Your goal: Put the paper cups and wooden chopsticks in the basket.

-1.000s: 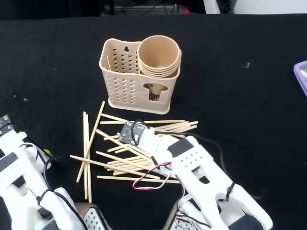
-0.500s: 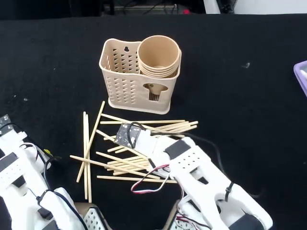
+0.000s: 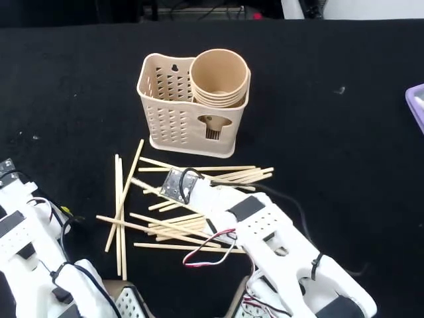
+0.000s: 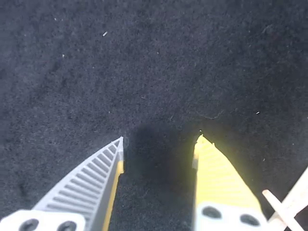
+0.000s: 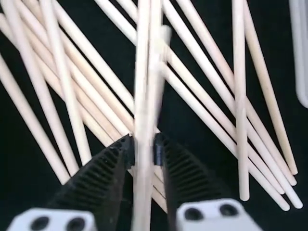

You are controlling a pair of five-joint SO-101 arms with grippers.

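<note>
A beige plastic basket stands on the black cloth, with a stack of paper cups in one compartment. Wooden chopsticks lie scattered in front of it. My right gripper is low over that pile, shut on a pair of chopsticks that run straight out between its black fingers. In the high view the right arm covers part of the pile. My left gripper hangs open over bare cloth, nothing between its fingers, with a chopstick end beside it.
The left arm sits at the table's near left corner. A purple container edge shows at the far right. The basket's other compartment has open room.
The right arm's wrist has shifted slightly to the left over the pile, and a few chopsticks near it have moved a little. The left arm has kept still.
</note>
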